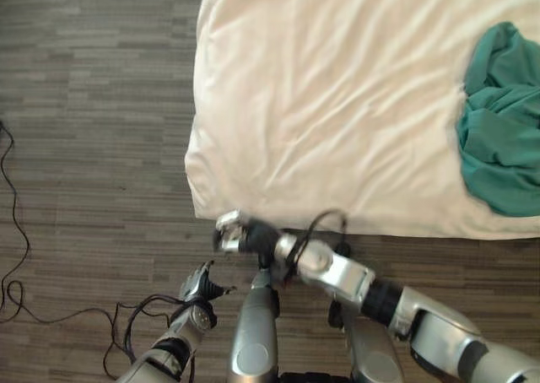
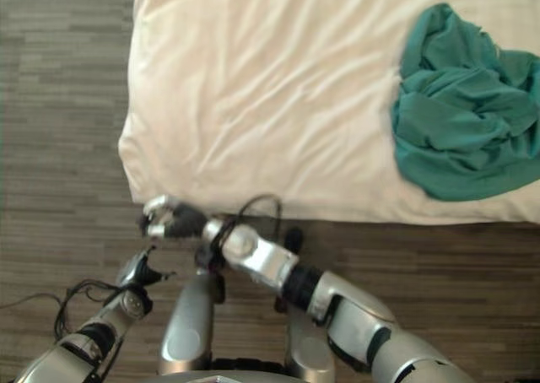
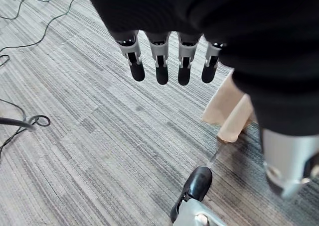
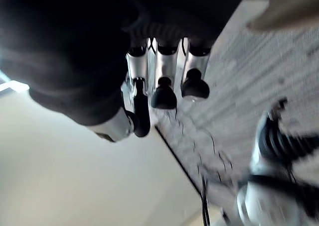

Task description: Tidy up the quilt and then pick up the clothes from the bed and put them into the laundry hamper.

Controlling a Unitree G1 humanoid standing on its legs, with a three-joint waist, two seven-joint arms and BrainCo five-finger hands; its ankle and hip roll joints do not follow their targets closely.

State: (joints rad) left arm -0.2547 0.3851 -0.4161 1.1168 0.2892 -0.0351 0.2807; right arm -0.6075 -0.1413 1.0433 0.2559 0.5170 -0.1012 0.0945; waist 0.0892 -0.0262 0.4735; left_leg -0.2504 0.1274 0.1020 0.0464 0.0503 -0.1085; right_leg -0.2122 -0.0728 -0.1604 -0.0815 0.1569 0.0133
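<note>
A cream quilt (image 1: 337, 105) covers the bed, wrinkled, with its near left corner (image 1: 202, 197) hanging over the edge. A bundle of green clothes (image 2: 464, 130) lies on the quilt at the right. My right hand (image 1: 239, 234) reaches leftwards and sits just below the quilt's near corner. In the right wrist view its fingers (image 4: 162, 81) are curled with nothing between them. Lower and further left, my left hand (image 1: 198, 283) hovers over the floor. Its fingers (image 3: 159, 61) are straight and empty, and the quilt corner (image 3: 229, 111) hangs beyond them.
Grey striped flooring (image 1: 93, 130) runs along the left of the bed and in front of its near edge (image 1: 439, 231). The bed's left edge (image 1: 196, 88) runs away from me.
</note>
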